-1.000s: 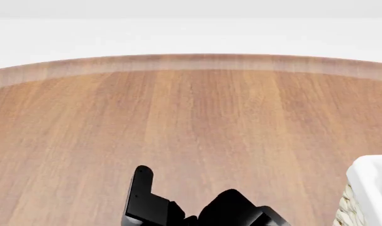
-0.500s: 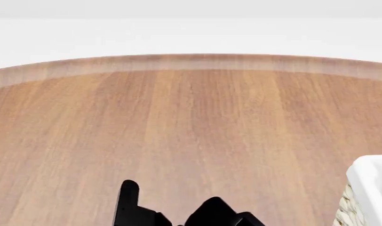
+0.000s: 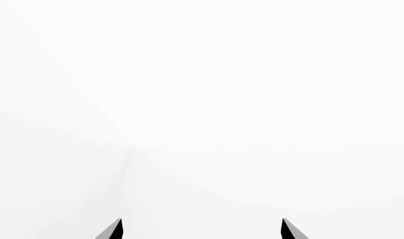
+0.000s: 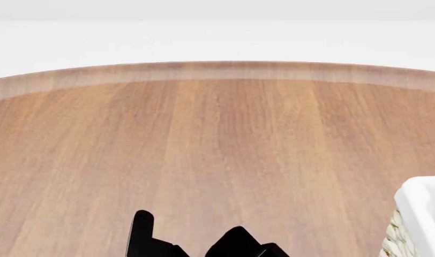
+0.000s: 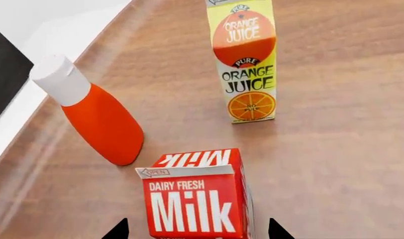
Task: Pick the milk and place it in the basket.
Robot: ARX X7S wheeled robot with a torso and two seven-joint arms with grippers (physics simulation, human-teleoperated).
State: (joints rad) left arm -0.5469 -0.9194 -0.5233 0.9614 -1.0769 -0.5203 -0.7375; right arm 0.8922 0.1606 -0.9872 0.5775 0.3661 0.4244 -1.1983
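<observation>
The milk (image 5: 195, 199) is a red gable-top carton with white "Milk" lettering, standing upright on the wooden table in the right wrist view. My right gripper (image 5: 196, 228) is open, its two black fingertips to either side of the carton with a gap on each side. It is at the bottom edge of the head view. Only a corner of the basket (image 4: 425, 198), white cloth over wicker, shows at the head view's lower right. My left gripper (image 4: 189, 227) is open and empty, out of the head view. It shows in the left wrist view (image 3: 202, 230) before a blank white background.
Beyond the milk an orange juice carton (image 5: 245, 64) stands upright. A red bottle with a white cap (image 5: 99, 124) stands beside it, near the table's edge. The brown wooden table (image 4: 217, 134) has a curved far edge.
My right gripper has drawn back towards the bottom edge of the head view, so less of it shows. The basket has not moved.
</observation>
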